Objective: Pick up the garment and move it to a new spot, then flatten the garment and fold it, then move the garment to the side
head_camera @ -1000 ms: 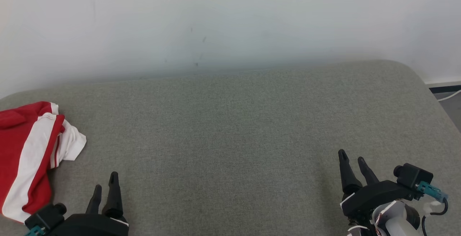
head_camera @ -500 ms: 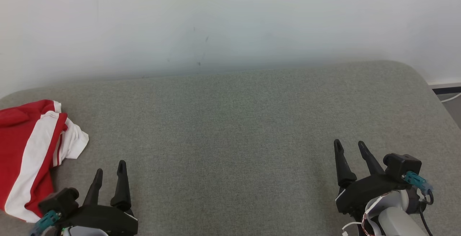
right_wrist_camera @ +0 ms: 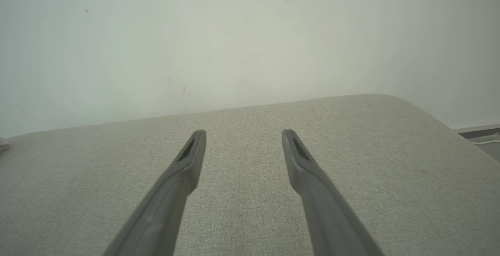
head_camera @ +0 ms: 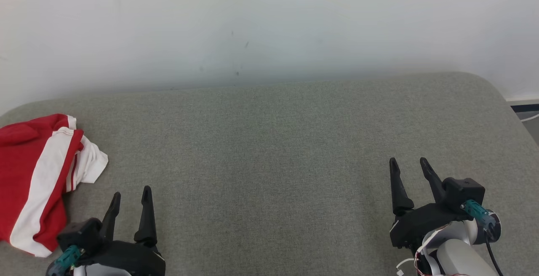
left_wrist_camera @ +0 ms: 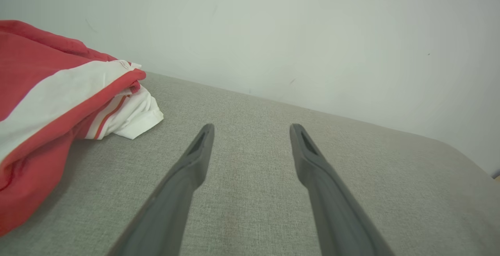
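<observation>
So the garment (head_camera: 38,175), a red shirt-type thing with a wide white stripe, sits in a loose bundle at the left edge of the grey padded surface (head_camera: 269,149), a bit nearer the front than the back. A white bit with thin red lines pokes out of it toward the middle. Part of it runs off the side of the head view, so its full shape can't be told.

The left gripper (head_camera: 131,191) is near the front edge, just beside the bundle but not touching it. Its fingers are spread apart with nothing between them; the left wrist view shows bare grey fabric in the gap.

The right gripper (head_camera: 408,163) is over by the front right corner, well apart from the shirt, also spread wide and empty. A plain white wall (head_camera: 269,23) runs behind the back edge.
</observation>
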Controlling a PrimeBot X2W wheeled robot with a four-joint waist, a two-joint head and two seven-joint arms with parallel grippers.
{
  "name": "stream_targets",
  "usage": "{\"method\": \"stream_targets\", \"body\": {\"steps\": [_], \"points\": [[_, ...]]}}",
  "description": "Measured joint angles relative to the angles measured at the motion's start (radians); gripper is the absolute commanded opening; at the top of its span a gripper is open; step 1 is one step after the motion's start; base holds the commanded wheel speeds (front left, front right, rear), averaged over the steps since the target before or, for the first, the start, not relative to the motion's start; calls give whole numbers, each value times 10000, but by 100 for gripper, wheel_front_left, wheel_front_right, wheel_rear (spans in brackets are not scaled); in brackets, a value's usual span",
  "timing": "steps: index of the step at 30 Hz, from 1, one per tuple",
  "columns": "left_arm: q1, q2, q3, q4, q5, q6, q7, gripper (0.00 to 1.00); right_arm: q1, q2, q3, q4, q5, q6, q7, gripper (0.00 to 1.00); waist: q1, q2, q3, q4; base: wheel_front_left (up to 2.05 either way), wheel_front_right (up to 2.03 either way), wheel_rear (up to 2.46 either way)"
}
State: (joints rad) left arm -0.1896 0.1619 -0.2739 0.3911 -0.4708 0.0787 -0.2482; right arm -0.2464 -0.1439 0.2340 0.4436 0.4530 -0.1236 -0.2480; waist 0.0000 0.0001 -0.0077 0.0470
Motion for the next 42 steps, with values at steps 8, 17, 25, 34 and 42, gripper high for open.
{"method": "stream_targets", "body": {"steps": [8, 17, 25, 34, 42], "points": [[-7, 132, -82, 171, 150, -10, -29, 100, -83, 17, -15, 228, -48, 94, -31, 100, 0, 0, -6, 44, 0, 0, 0], [-11, 148, -29, 86, 50, -8, 316, 100, -79, 90, -13, 372, 339, 359, 453, 100, 0, 0, -52, 101, 0, 0, 0], [-11, 153, -134, 48, 40, -8, 650, 100, -78, 56, 36, 430, 337, 370, 723, 100, 0, 0, -72, 144, 0, 0, 0], [-269, -10, -485, -54, 125, -12, 897, 100, 357, -286, -274, 324, 339, 355, 675, 100, 0, 0, -74, 597, 0, 0, 0], [-95, 182, -309, -249, 188, 94, 920, 100, 235, -251, -19, 69, 293, 357, 642, 100, 0, 0, -30, 1662, 0, 0, 0]]}}
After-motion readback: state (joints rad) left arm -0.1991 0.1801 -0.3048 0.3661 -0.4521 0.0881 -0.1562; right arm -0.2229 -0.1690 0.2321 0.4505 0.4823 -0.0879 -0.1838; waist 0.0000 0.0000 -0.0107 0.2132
